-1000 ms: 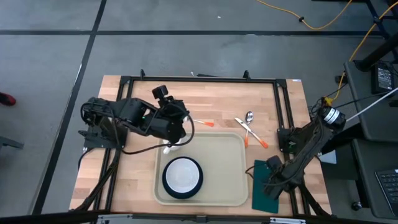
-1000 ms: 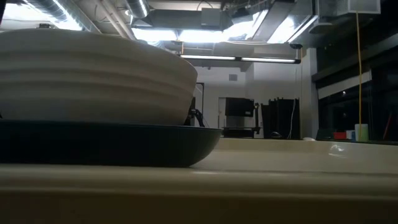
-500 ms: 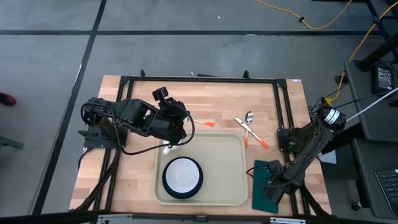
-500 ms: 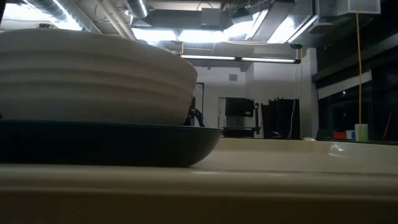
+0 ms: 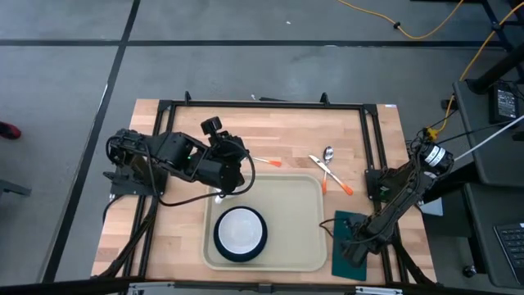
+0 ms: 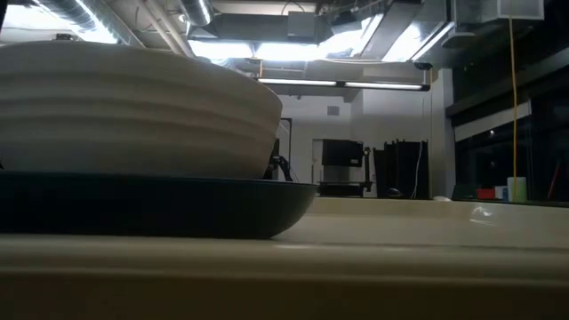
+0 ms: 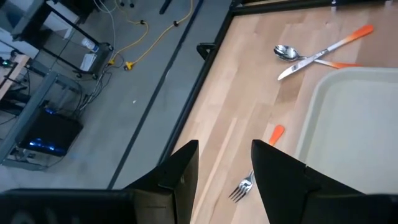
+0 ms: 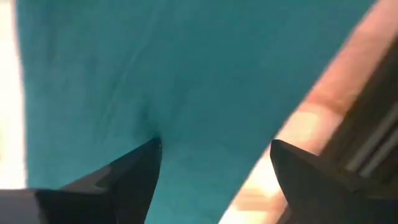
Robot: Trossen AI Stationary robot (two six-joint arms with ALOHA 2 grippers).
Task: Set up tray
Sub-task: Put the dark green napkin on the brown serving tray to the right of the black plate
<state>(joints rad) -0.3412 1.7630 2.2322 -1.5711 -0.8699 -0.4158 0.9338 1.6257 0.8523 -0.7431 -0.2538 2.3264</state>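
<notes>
Grey concrete floor surrounds your pale wooden bench, which carries a black frame along its edges. You have the large cream rectangular plastic tray with rounded corners and a raised rim lying at the middle of the bench's near edge. A round dark teal plate with a white ribbed bowl on it sits in the tray's near left part.

Your left end effector hangs over the bench just off the tray's far left corner, fingers apart and holding nothing; the tray's rim shows just beside its fingertips in the wrist view. An orange-handled metal fork lies on the wood right below it, next to that corner.

Your right end effector is down at the bench's near right corner, over the dark green rectangular napkin that lies just beside the tray's right rim. Its fingers stand wide apart with the cloth between them, not clamped on it.

An orange-handled spoon and knife lie crossed on the wood just beyond the tray's far right corner.
</notes>
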